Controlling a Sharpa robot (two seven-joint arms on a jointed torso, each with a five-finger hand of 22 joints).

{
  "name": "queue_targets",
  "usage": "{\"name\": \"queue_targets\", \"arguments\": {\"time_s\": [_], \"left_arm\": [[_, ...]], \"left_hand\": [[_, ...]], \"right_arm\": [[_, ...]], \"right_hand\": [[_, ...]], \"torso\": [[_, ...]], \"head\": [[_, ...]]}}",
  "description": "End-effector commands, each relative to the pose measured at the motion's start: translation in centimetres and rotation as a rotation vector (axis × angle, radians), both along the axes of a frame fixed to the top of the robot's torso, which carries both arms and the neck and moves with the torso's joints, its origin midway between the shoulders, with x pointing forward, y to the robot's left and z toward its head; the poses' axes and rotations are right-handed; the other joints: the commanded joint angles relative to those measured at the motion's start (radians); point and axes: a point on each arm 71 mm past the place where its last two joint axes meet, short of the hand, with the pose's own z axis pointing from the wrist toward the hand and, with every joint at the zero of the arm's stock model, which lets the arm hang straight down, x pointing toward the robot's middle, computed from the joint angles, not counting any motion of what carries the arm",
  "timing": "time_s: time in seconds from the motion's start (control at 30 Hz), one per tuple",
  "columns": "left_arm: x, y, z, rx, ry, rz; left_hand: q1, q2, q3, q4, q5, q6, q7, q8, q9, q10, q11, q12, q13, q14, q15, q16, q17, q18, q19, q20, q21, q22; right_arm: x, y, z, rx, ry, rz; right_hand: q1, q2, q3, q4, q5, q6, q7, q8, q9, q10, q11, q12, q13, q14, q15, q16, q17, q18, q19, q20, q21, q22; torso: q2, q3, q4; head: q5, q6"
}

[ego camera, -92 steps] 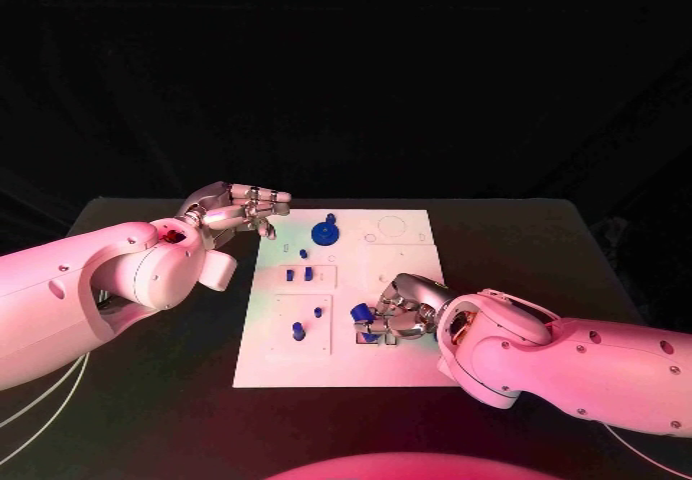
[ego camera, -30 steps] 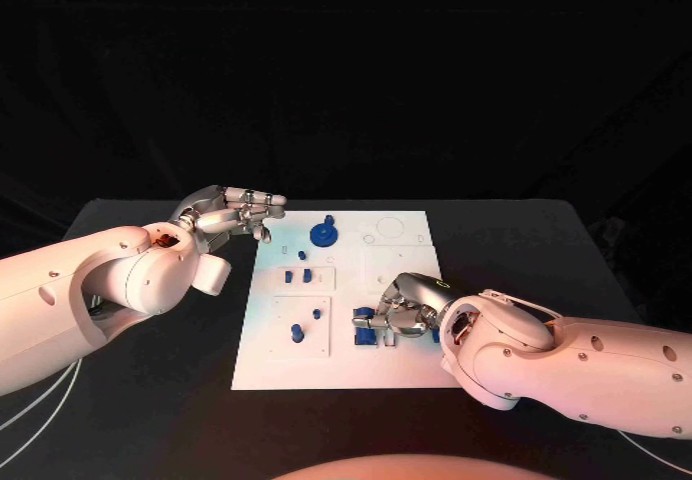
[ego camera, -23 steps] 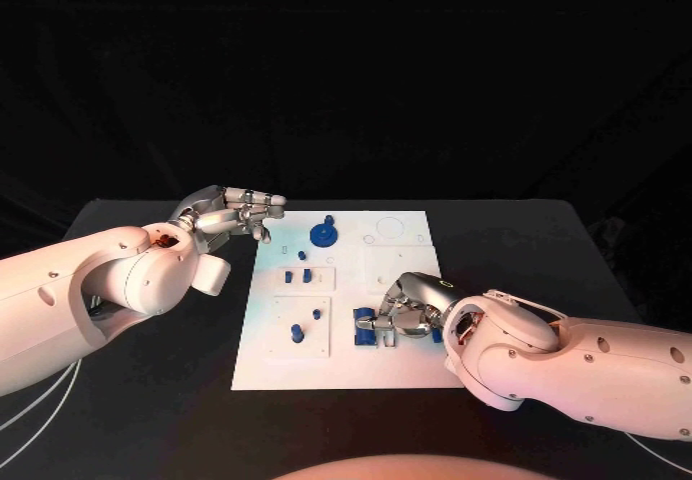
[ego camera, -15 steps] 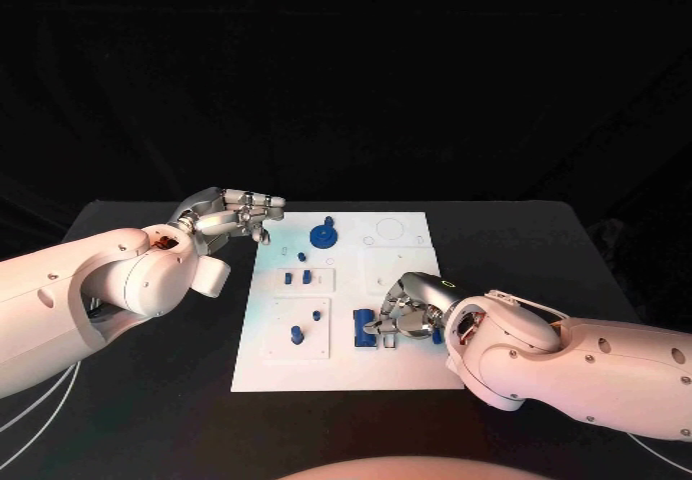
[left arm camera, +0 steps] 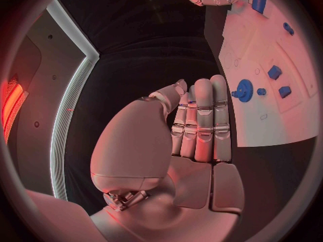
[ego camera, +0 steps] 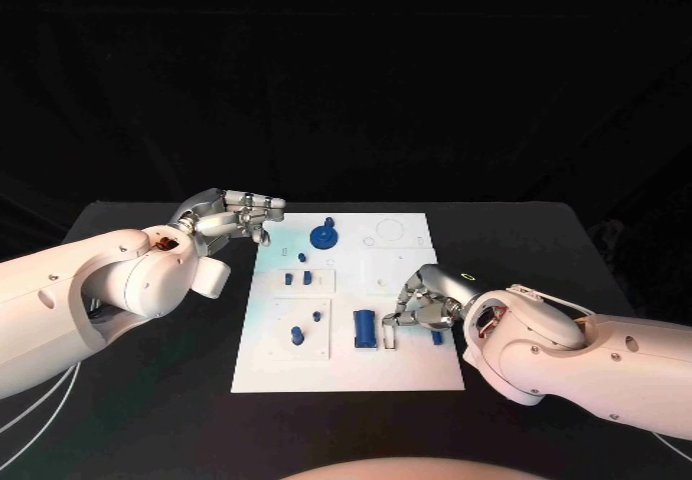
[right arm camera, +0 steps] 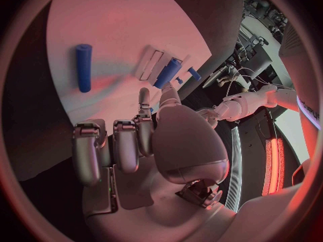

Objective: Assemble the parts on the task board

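Task board (ego camera: pixel 411 262) flat at the middle of the black table (ego camera: pixel 577 262), long side running away from the robot.

Left hand (ego camera: pixel 231 214) off the board's far left corner, above the table and not touching the board. Fingers drawn close together side by side, thumb tucked near them, nothing in the grasp.

Right hand (ego camera: pixel 430 300) over the board's right half, toward the near edge, fingers curled down toward the white surface. Small blue peg (ego camera: pixel 436 337) well to the right of the fingertips, at the board's near right. Thumb and finger do not pinch the peg, and this hand is empty.

Long blue cylinder (ego camera: pixel 365 328) lying on its side on the board, just left of the right hand and apart from the fingers, close to the board's near middle.

Blue gear (ego camera: pixel 325 237) at the board's far end, left of centre, with a blue knob (ego camera: pixel 330 219) just beyond it. Two short blue blocks (ego camera: pixel 297 278) side by side in the board's left half, nearer than the gear. Two more small blue pieces (ego camera: pixel 304 327) in the near left part of the board, close to each other.
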Motion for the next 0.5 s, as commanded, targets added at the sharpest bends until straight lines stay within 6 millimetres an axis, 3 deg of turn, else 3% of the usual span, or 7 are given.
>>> {"name": "queue_targets", "arguments": {"time_s": [0.03,0.37,0.5], "left_arm": [[0.0,-0.1,0.1,-0.011,-0.004,-0.012],[-0.1,0.0,0.0,-0.009,-0.003,-0.01],[-0.1,0.0,-0.1,-0.009,-0.003,-0.011]], "left_hand": [[0.0,0.007,-0.005,0.0,0.003,0.0,0.001,-0.004,-0.001,-0.004,0.0,0.004,0.001,-0.005,0.0,0.002,-0.001,0.005,0.001,0.005,-0.004,-0.001],[0.0,0.007,-0.005,0.0,0.003,0.0,0.001,-0.004,-0.001,-0.004,0.0,0.004,0.001,-0.005,0.0,0.002,-0.001,0.005,0.001,0.005,-0.004,-0.001],[0.0,0.007,-0.005,0.0,0.003,0.0,0.001,-0.004,-0.001,-0.004,0.0,0.004,0.001,-0.005,0.0,0.002,-0.001,0.005,0.001,0.005,-0.004,-0.001]], "right_arm": [[0.0,-0.9,0.9,0.026,-0.026,-0.002],[-0.3,-5.1,1.5,-0.055,-0.029,-0.036],[-0.5,-5.8,1.1,-0.1,-0.03,-0.035]], "right_hand": [[0.035,0.027,0.002,0.001,0.012,-0.012,0.002,-0.009,-0.003,-0.013,0.002,-0.023,-0.08,0.073,-0.002,-0.009,0.097,-0.013,0.088,-0.004,-0.015,0.25],[0.077,0.038,0.031,0.009,0.049,-0.064,0.034,-0.081,-0.041,-0.039,0.026,-0.081,-0.119,0.067,0.017,-0.024,0.075,-0.007,0.077,0.012,-0.043,0.242],[0.082,0.043,0.037,0.015,0.049,-0.056,0.034,-0.092,-0.05,-0.036,0.028,-0.082,-0.118,0.069,0.019,-0.021,0.082,-0.008,0.079,0.015,-0.038,0.244]], "torso": [[-0.001,0.0002,-0.0014],[0.0,0.001,-0.0029],[0.0,0.0006,-0.0025]], "head": [[-0.006,0.002],[-0.023,-0.001],[-0.034,-0.002]]}}
